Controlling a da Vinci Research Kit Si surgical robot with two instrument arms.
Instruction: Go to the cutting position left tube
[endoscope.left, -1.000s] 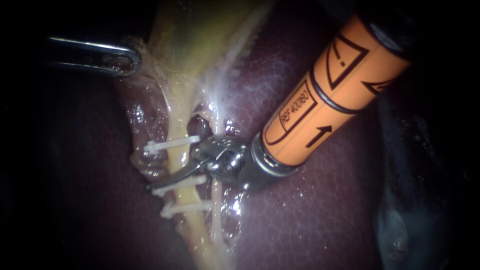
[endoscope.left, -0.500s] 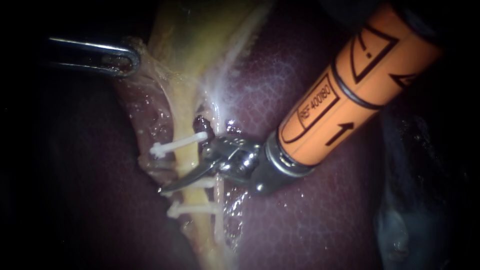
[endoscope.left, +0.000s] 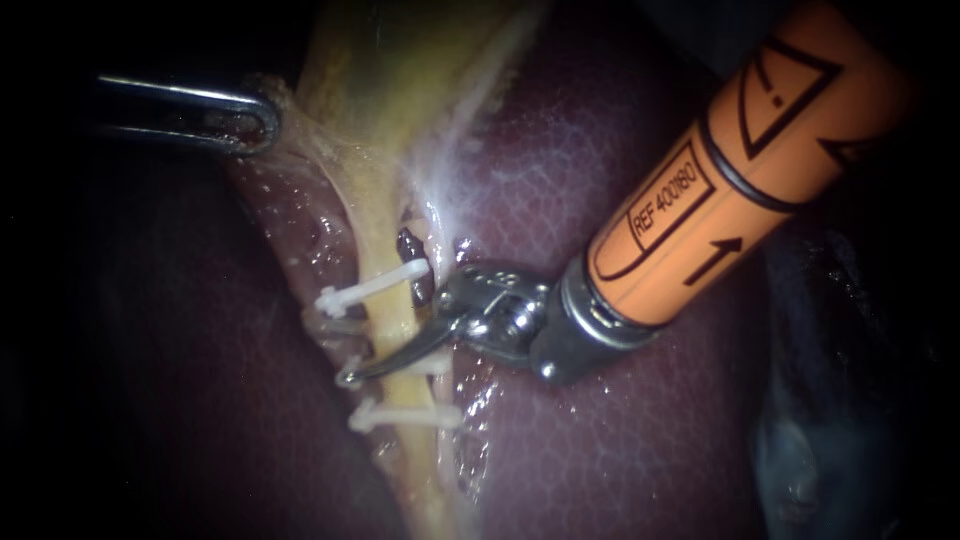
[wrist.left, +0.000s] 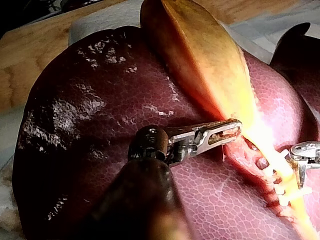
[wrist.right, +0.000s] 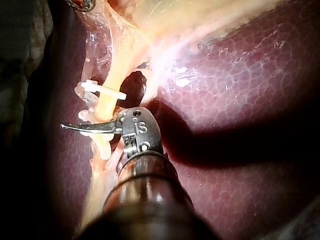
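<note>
Gripping gallbladder (endoscope.left: 400, 80), left instrument (endoscope.left: 245, 122); right instrument (endoscope.left: 380, 363) crosses tube (endoscope.left: 390, 318) between clips (endoscope.left: 372, 287).

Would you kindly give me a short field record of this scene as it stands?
Retraction: left instrument, jaws shut on gallbladder
Cutting side: right instrument lies across left tube, below top clip
Clipping: three white clips cross the left tube
Beneath: liver
</note>
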